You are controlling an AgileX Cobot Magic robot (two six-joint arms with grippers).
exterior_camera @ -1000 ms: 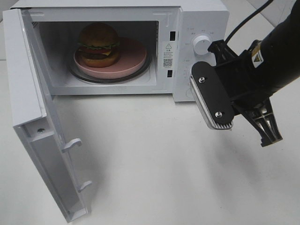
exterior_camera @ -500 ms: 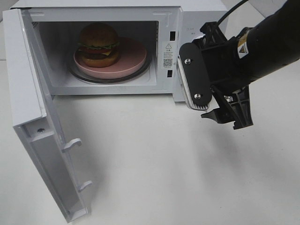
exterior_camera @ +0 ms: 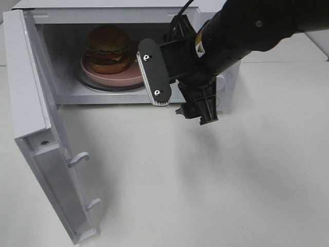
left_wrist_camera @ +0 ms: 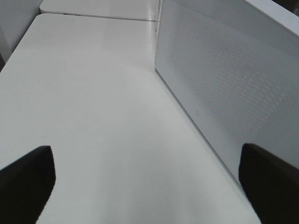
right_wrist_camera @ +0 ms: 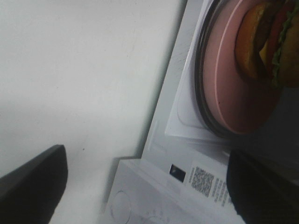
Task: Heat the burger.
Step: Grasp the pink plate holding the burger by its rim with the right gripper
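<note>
Burger (exterior_camera: 107, 49) on plate (exterior_camera: 140, 77) inside microwave (exterior_camera: 31, 77); door (exterior_camera: 43, 154) open. Right gripper (exterior_camera: 177, 98) at microwave front, jaws wide, empty. Left gripper (left_wrist_camera: 140, 186) jaws wide. We move right gripper left toward the opening.

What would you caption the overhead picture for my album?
Open right gripper before open microwave, burger on pink plate inside.

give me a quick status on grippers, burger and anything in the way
Right gripper open, empty, in front of the microwave opening. Left gripper open, empty. Burger on pink plate inside; door open.
</note>
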